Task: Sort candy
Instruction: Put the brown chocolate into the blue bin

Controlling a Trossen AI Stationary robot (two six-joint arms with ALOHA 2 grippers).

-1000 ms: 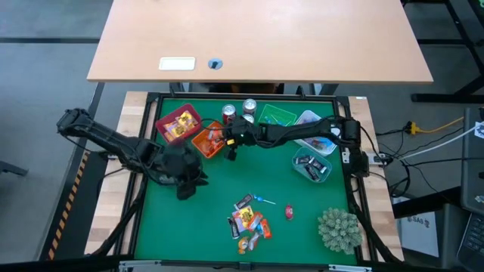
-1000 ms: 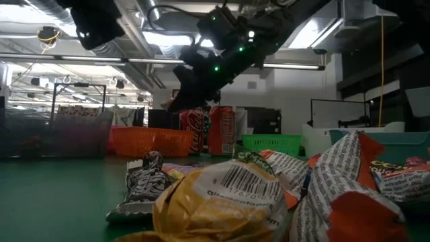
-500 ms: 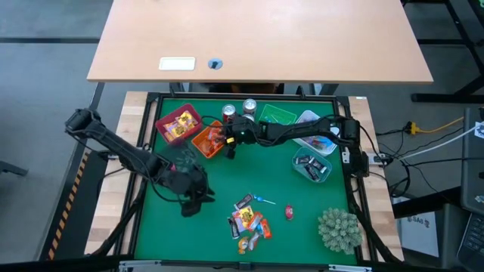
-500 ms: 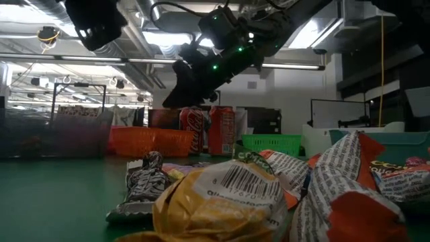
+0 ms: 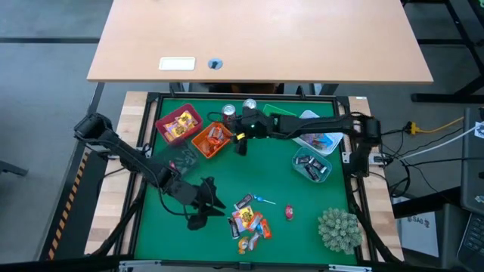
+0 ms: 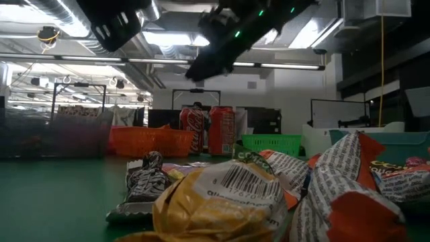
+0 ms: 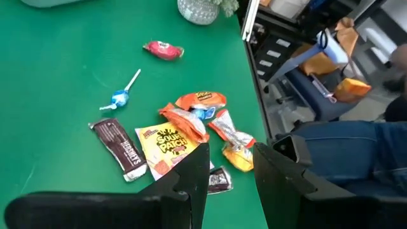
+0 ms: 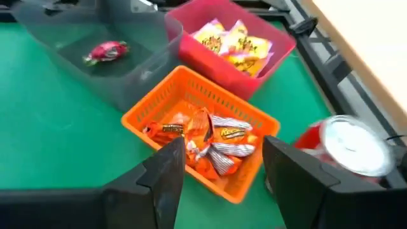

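Note:
The loose candy lies in a pile [image 5: 248, 221] near the table's front edge: a yellow packet [image 7: 164, 145], a dark bar [image 7: 119, 149], orange wrappers [image 7: 202, 100], a blue lollipop [image 7: 121, 98] and, apart, a red sweet [image 5: 289, 211]. My left gripper [image 5: 208, 202] hovers open just left of the pile, fingers [image 7: 191, 181] empty. My right gripper [image 5: 240, 141] is open and empty above the right side of the orange basket [image 8: 203, 137], which holds orange-wrapped candy.
A red basket [image 5: 178, 125] with yellow packets, two soda cans [image 5: 238, 110], a green basket [image 5: 278, 115] and two clear bins [image 5: 311, 162] stand along the far and right side. A spiky plant ball [image 5: 338, 229] sits near right. A grey bin [image 8: 105, 51] holds a red sweet.
My left gripper has travelled toward the table's right and near edge, up to the loose candy pile. My right gripper has risen from the orange basket and drawn a little toward the table's right.

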